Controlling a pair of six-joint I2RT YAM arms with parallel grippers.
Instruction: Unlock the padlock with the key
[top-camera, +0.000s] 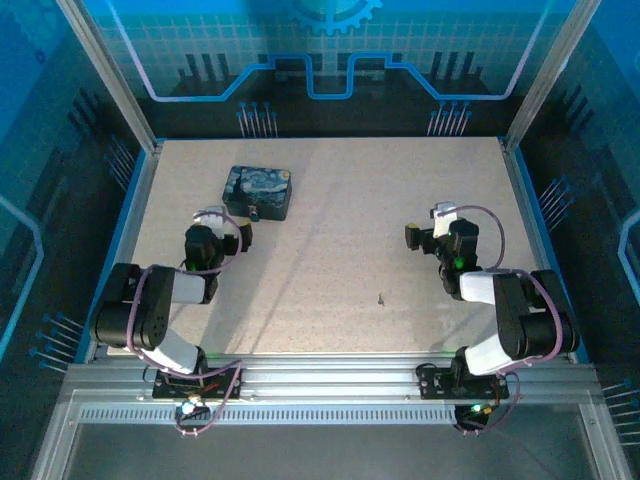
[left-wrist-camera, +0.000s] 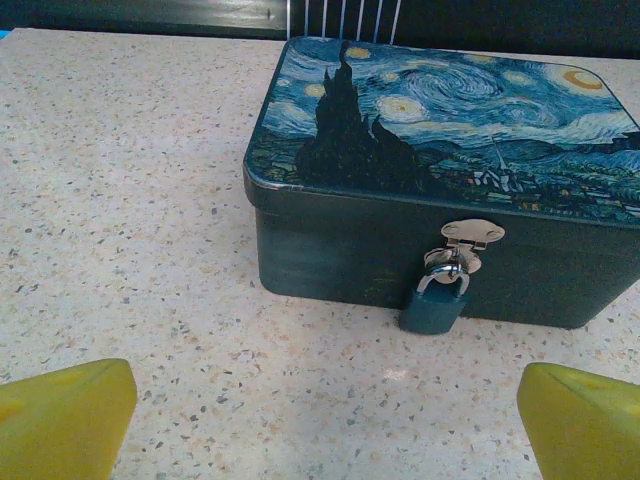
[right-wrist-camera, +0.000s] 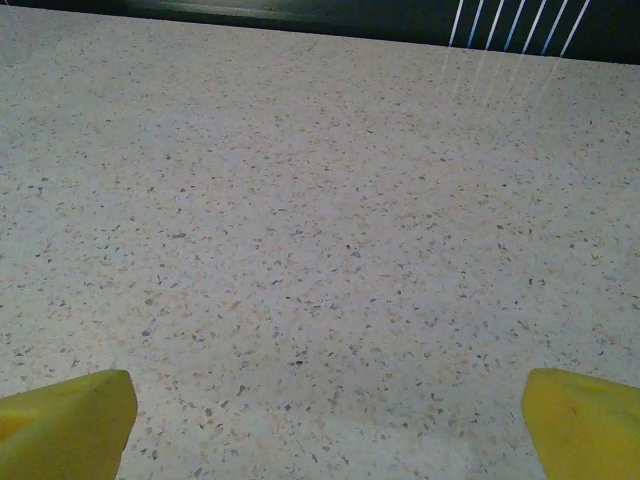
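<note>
Overhead, we see the dark blue box (top-camera: 258, 192), its lid printed with a swirling starry night, sitting on the speckled table (top-camera: 330, 330) towards the far left. The left gripper (top-camera: 232, 230) is just in front of it, facing its near wall.

From the left wrist camera we look straight at that wall. The padlock (left-wrist-camera: 435, 305), small and bluish-grey, hangs by its shackle from the silver hasp (left-wrist-camera: 470, 235) at the lid's edge. Its body rests against the box's front, and its lower end is down at the tabletop. The shackle looks closed through the hasp. The left gripper's yellow fingertips (left-wrist-camera: 60, 415) sit at the two lower corners of that view, spread wide and grasping nothing, with bare table between them and the box.

The key (top-camera: 380, 298) shows from above as a dark sliver lying flat on the open table. It is well apart from the box and nearer the right arm; we cannot tell its orientation.

The right gripper (right-wrist-camera: 325, 420) hovers over bare tabletop, its jaws likewise released, wide apart and empty.
</note>
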